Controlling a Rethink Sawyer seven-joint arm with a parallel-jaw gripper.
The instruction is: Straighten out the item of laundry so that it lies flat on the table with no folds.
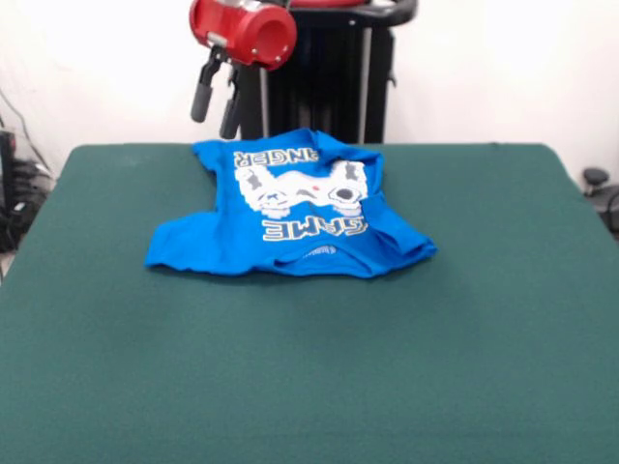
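The bright blue T-shirt (pixel 290 208) lies on the dark green table (pixel 309 367), toward its far side, a little left of centre. Its white-and-grey controller print and white lettering face up, upside down to this view. The far hem is folded over part of the lettering, and the right sleeve area is bunched with wrinkles. My gripper (pixel 216 104) hangs from the red arm above the table's far edge, in line with the shirt's far left corner, clear of the cloth. Its two black fingers (pixel 201 97) are apart and hold nothing.
The robot's black pedestal (pixel 329 77) stands behind the table's far edge. Cables and dark equipment (pixel 14 184) sit off the table's left side, and a small dark object (pixel 595 179) off its right.
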